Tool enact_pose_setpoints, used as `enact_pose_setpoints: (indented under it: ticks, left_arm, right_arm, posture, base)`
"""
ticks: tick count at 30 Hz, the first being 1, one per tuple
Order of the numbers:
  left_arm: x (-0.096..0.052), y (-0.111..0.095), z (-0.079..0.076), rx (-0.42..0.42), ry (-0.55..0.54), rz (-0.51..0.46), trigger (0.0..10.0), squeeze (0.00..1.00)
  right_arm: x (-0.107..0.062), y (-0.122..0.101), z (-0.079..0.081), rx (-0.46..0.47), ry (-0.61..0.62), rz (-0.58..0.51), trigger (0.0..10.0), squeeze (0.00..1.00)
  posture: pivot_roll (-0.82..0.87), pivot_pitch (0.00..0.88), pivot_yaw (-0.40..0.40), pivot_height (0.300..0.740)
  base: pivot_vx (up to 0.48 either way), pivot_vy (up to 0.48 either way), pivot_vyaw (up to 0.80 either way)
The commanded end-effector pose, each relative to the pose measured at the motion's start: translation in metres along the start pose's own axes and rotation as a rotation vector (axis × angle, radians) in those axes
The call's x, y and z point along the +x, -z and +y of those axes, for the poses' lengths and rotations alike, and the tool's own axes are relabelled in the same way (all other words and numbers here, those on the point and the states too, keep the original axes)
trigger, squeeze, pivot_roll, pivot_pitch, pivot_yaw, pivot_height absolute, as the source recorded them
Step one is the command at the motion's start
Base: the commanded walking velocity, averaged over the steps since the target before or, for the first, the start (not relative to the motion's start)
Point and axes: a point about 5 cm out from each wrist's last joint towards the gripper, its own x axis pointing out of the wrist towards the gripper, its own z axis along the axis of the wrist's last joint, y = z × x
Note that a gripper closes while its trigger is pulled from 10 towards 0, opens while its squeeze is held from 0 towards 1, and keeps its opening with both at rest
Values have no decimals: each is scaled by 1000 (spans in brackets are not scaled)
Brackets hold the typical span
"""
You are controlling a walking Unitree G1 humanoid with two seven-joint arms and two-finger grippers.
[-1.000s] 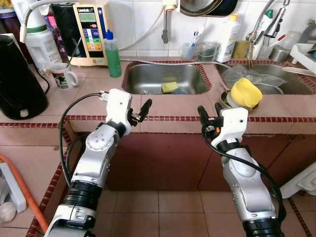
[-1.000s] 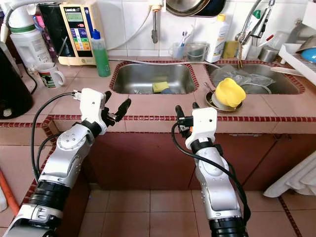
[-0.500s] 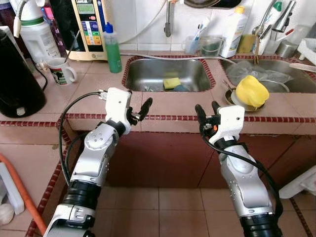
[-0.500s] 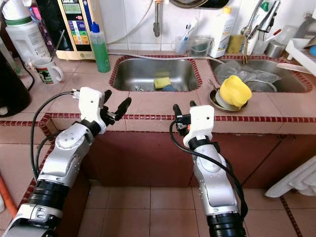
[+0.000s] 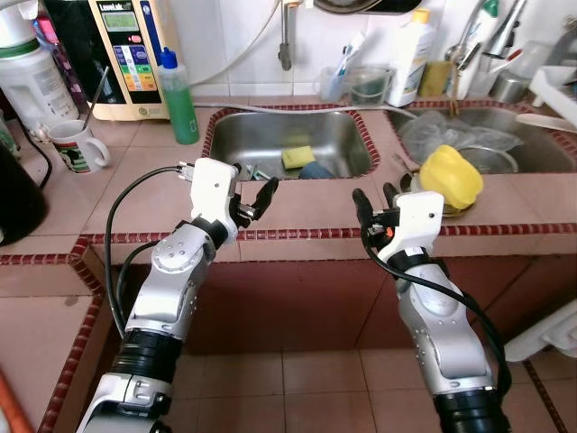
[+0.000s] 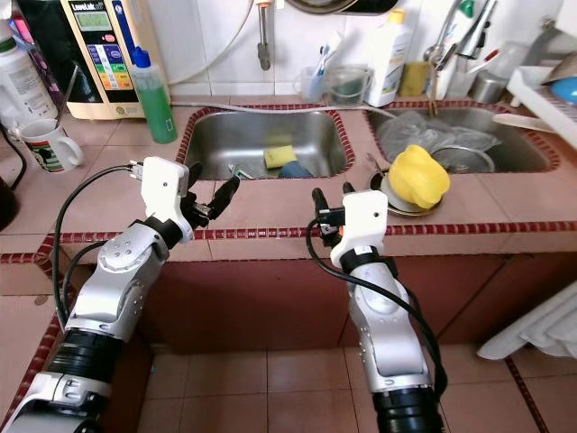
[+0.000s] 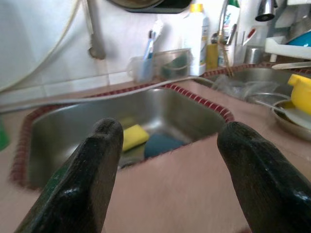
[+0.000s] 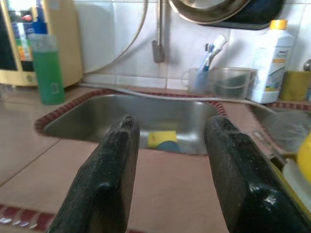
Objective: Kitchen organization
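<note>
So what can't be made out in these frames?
- Pan on the wall: cut off by the top edge of the left eye view.
- Sink bottom beside the yellow sponge: small items, too small to identify.
- Plate: contents hidden under the yellow bowl.
- Water filter labels: too small to read.

Two silver jointed arms are showing here, each one ending in a white boxy wrist block and black ribbed collars lower down. Black cables are looping along both arms, and the left gripper (image 5: 255, 200) and right gripper (image 5: 374, 204) are each carrying two long black fingers.
</note>
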Motion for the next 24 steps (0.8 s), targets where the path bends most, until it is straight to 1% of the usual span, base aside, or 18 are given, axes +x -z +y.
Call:
enact_pose_setpoints:
  ticks: [1, 8, 10, 13, 14, 17, 19, 21, 24]
  left_arm:
    - [2, -4, -7, -5, 30, -12, 10000, 0]
    - [1, -5, -8, -7, 23, -15, 10000, 0]
    - [1, -3, -9, -15, 11, -7, 10000, 0]
    - [1, -2, -13, -43, -8, -19, 10000, 0]
    - [1, -3, -16, -47, 3, -25, 10000, 0]
    - [1, -3, -19, -39, 12, -32, 10000, 0]
    - [1, -3, -18, -27, 9, -31, 10000, 0]
    - [1, -4, -15, -10, 10, -38, 10000, 0]
    - [0, -5, -13, -22, -1, -43, 10000, 0]
  right_arm:
    - [-1, -2, -6, -12, 13, -6, 10000, 0]
    - [-3, -2, -4, -11, 7, -4, 10000, 0]
    - [-5, -2, -5, -8, 6, 5, 10000, 0]
    - [-11, -1, -5, -8, -9, 21, 10000, 0]
    - [-15, -1, -5, -9, -15, 29, 10000, 0]
    - [-19, 3, -6, 0, -11, 49, 10000, 0]
    - [-21, 4, -6, 3, -7, 54, 10000, 0]
    - [-21, 4, -7, 13, 10, 55, 10000, 0]
    - [-21, 5, -10, 12, 30, 57, 10000, 0]
  posture:
    - [-47, 0, 28, 740]
    - [-58, 0, 25, 740]
    - [-67, 0, 14, 740]
    - [-71, 21, 0, 740]
    - [-70, 39, -7, 740]
    - [-76, 48, -6, 740]
    - [-77, 59, -8, 740]
    - [-79, 49, -2, 740]
    - [-81, 35, 4, 740]
  base:
    - [424, 0, 0]
    - [424, 0, 0]
    - [247, 0, 0]
    - [0, 0, 0]
    - [0, 0, 0]
    - [0, 0, 0]
    - [0, 0, 0]
    - [0, 0, 0]
    - [0, 0, 0]
